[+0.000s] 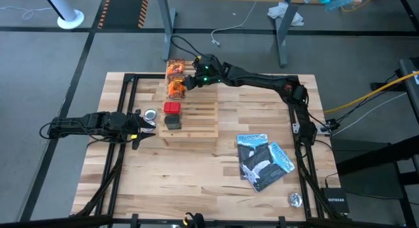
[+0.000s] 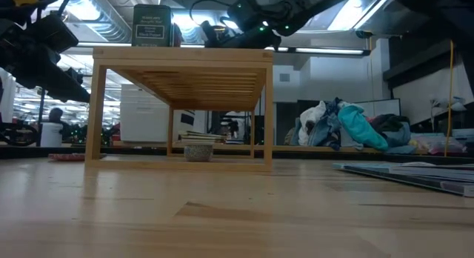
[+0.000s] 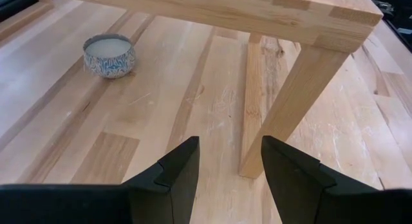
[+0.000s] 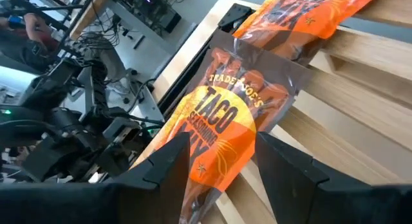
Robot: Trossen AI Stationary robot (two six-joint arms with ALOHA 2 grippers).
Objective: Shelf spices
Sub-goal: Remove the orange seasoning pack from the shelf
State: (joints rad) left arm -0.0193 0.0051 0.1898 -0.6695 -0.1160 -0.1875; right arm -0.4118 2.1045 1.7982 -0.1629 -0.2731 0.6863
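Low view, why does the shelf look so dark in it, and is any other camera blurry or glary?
Low view: bright ceiling lights behind backlight the shelf, so its underside falls in shadow. Right wrist view: the taco seasoning packet reads sharp with slight sheen, its own fingers dark. Left wrist and high views: even light.

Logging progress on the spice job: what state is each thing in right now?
Shelf: upright on the table.
Red box: on the shelf.
Dark grey box: on the shelf.
Taco packet: on the shelf, the right claw part open just over it.
Left claw: open, empty.
Tin: on the table.
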